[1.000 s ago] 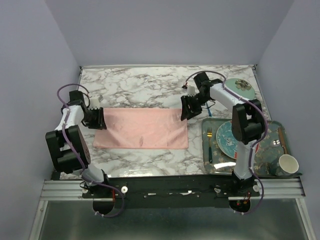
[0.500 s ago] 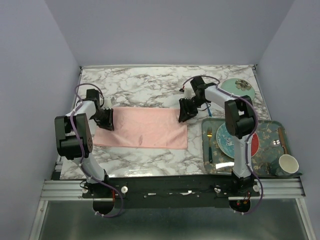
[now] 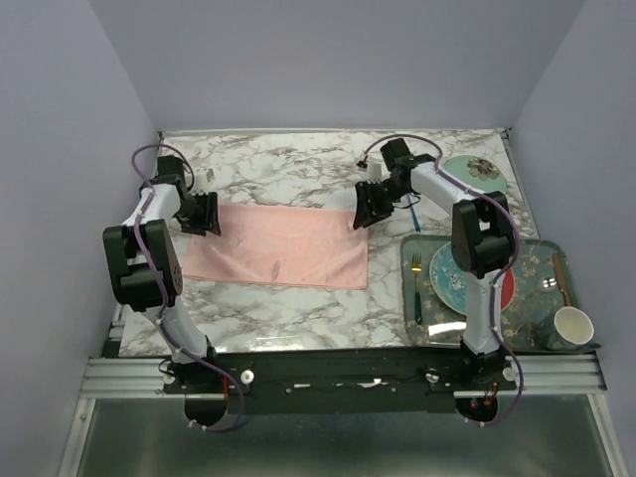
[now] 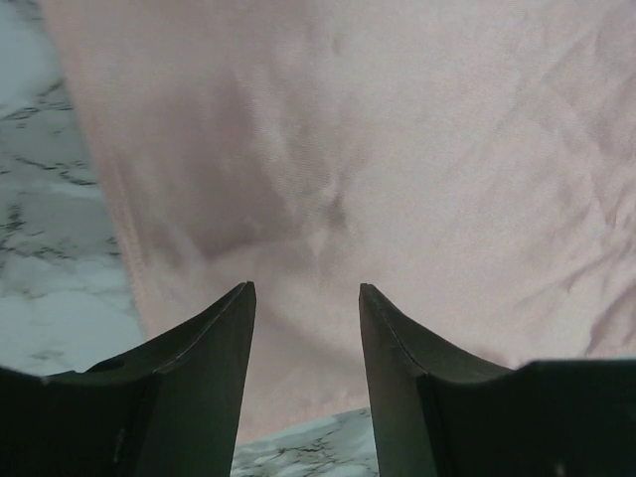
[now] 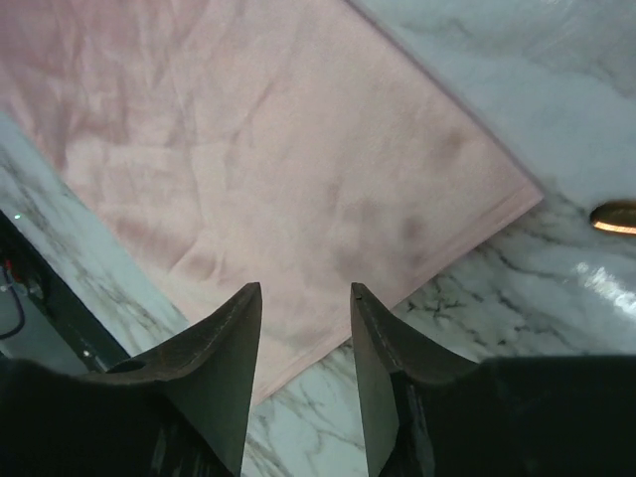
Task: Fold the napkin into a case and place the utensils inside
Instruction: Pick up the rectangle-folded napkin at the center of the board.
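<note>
Two sets of jaws, both part open, both empty: left jaws above napkin (image 3: pixel 278 248) far-left corner, right jaws above its far-right corner, cloth under gaps, not pinched. Napkin flat on tabletop (image 3: pixel 298 169), folded to rectangle. Risks: slick satin slips from shallow bite; jaws catch top layer only, fold splits; uneven pull skews edges; right arm knocks blue spoon (image 3: pixel 415 219) just right of napkin
</note>
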Controlling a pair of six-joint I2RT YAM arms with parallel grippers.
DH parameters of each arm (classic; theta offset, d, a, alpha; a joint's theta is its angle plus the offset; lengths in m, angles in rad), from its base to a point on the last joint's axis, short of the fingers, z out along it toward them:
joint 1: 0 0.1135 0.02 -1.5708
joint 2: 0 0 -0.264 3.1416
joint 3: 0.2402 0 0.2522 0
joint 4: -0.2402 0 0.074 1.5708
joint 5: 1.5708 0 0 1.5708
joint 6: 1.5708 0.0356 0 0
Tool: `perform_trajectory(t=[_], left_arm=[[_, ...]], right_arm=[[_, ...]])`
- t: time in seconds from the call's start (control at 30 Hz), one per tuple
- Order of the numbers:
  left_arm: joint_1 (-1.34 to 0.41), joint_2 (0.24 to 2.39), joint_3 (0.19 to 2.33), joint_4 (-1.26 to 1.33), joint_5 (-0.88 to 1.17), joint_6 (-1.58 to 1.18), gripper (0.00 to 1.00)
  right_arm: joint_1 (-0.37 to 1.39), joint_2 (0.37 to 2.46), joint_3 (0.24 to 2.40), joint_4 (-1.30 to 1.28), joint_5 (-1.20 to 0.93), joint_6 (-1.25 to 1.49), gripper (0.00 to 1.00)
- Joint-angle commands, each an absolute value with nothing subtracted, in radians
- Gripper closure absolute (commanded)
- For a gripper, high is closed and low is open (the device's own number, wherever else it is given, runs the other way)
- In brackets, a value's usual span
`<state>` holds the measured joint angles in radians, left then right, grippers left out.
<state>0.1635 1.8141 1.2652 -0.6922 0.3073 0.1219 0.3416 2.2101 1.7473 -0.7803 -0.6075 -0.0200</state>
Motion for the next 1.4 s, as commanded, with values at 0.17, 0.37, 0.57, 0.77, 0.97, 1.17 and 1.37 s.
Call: perform_trajectory(t=[0.17,0.37,0.57,0.77,0.97,1.17,1.37], left_arm=[[0.295,1.795,1.361,-0.758,0.218,0.209,0.39],[0.295,1.864,1.39,-0.752,0.186,0.215,0.38],[0.293,1.873,1.353,-0.701,0.141,0.213,0.39],[0.29,1.888,1.322,-0.695,0.149,0.229,0.4],[0.267,1.899,1.293,-0.67,0.149,0.242,0.41],[0.241,1.94,1.316,-0.664,0.143,0.239,0.46],[0.219,1.967,1.342,-0.669,0.133,0.241,0.5]], right_arm=[[0.345,2.006,1.536,-0.785,-0.586,0.052,0.39],[0.345,2.054,1.52,-0.805,-0.525,0.121,0.39],[0.345,2.082,1.516,-0.793,-0.491,0.138,0.39],[0.345,2.105,1.513,-0.798,-0.497,0.155,0.4],[0.345,2.115,1.502,-0.796,-0.495,0.169,0.42],[0.347,2.121,1.497,-0.798,-0.489,0.175,0.44],[0.347,2.134,1.511,-0.799,-0.483,0.169,0.47]])
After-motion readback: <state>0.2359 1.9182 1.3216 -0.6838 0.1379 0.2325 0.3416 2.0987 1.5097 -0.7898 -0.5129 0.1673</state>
